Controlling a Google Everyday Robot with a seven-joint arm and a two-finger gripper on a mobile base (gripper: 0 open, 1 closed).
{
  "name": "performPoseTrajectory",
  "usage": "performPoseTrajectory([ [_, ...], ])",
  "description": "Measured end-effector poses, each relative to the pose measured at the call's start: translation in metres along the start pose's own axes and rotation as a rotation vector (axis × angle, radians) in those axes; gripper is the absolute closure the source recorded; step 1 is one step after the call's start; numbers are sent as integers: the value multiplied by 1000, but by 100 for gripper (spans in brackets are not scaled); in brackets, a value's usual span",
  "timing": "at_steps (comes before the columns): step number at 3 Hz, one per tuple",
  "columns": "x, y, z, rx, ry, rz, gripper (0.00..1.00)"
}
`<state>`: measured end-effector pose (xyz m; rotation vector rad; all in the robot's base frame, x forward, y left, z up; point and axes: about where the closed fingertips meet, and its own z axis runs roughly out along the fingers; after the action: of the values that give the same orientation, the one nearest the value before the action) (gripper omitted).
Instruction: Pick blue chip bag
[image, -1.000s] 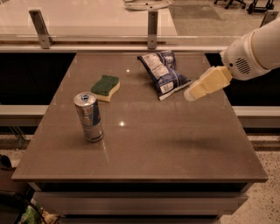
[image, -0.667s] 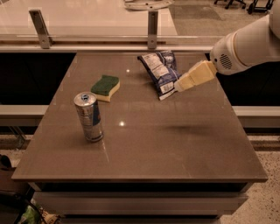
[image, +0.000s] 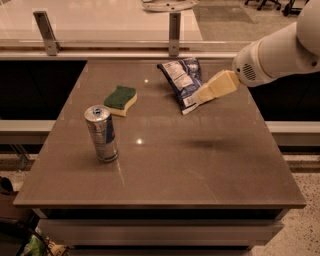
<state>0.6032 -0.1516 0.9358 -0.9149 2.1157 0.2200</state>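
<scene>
The blue chip bag (image: 182, 81) lies flat at the far middle of the brown table (image: 200, 170), a dark-blue crinkly bag with a white label panel. My gripper (image: 204, 95) comes in from the right on a white arm and hovers over the bag's near right edge, its cream fingers pointing left and down. It overlaps the bag's lower right corner in this view.
A green-and-yellow sponge (image: 120, 99) lies left of the bag. A silver-blue drink can (image: 102, 133) stands upright at the near left. Metal posts (image: 174, 26) and a rail run behind the table's far edge.
My gripper has moved left and slightly down, from beside the bag's right to over its near right edge. The bag, sponge and can have not moved.
</scene>
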Motion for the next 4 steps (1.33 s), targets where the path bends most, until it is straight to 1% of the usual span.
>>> performPoseTrajectory([
  [1,-8,-3,37,-21,-23,26,0],
  [2,-11,-4,75,-54,-32,54,0],
  [3,-5,-9,110,-72,-39,78,0],
  [4,3,-13,138,-84,-41,99,0],
])
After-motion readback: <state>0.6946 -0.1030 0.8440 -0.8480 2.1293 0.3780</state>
